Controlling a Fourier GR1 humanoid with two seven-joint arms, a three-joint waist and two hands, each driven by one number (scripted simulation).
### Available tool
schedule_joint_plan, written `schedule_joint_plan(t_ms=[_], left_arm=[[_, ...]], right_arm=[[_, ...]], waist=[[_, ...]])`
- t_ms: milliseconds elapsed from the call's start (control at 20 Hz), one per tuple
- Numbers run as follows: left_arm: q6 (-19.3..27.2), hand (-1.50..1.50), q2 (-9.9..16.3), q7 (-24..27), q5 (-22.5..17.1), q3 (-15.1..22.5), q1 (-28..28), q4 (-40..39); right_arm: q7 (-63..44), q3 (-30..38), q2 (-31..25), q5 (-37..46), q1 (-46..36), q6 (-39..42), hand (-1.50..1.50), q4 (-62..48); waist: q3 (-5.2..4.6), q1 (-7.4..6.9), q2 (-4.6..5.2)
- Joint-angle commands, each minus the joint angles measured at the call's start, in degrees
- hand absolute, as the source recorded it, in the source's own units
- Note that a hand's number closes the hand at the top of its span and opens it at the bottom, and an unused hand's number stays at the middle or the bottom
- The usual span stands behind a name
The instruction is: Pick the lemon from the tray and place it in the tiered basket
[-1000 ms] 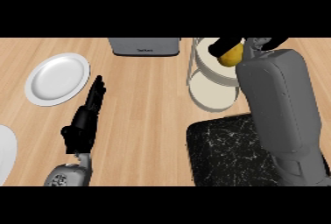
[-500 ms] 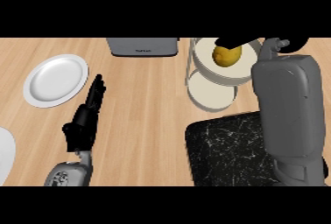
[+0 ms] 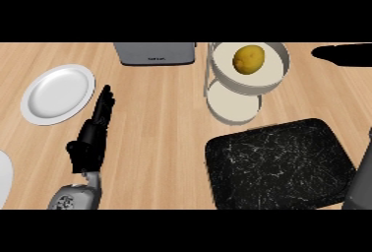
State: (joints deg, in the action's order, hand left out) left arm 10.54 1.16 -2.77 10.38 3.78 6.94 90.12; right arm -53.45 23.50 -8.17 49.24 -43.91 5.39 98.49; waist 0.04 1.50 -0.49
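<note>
lemon (image 3: 248, 59) in the tiered basket (image 3: 280, 78) (upper tier), tray (image 3: 280, 167) before it, plate (image 3: 58, 93) far left

You have a light wooden counter (image 3: 160, 128) with a grey appliance (image 3: 155, 53) at its far edge and the tiered basket (image 3: 245, 74) standing just right of it. The black marbled tray (image 3: 280, 165) lies at the near right corner, close to the basket's lower tier. A white plate (image 3: 58, 93) sits toward the left edge, and a second white plate (image 3: 4, 177) shows partly at the near left edge.

The grey appliance (image 3: 155, 53) bears small lettering, too tiny to read.
</note>
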Motion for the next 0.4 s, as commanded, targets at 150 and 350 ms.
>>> schedule_joint_plan(t_ms=[150,350], left_arm=[[-1.71,0.00,1.50,-1.38,-1.25,-0.38,-2.87,3.88],[-0.38,0.00,0.34,0.70,-0.82,-0.49,-4.15,1.57]], right_arm=[[2.86,13.36,-3.10,-17.65,18.49,8.94,-1.50,19.91],[8.89,24.26,-4.00,-32.41,28.97,14.74,-1.50,24.38]], waist=[[0.06,0.70,-0.26],[0.10,1.87,-0.30]])
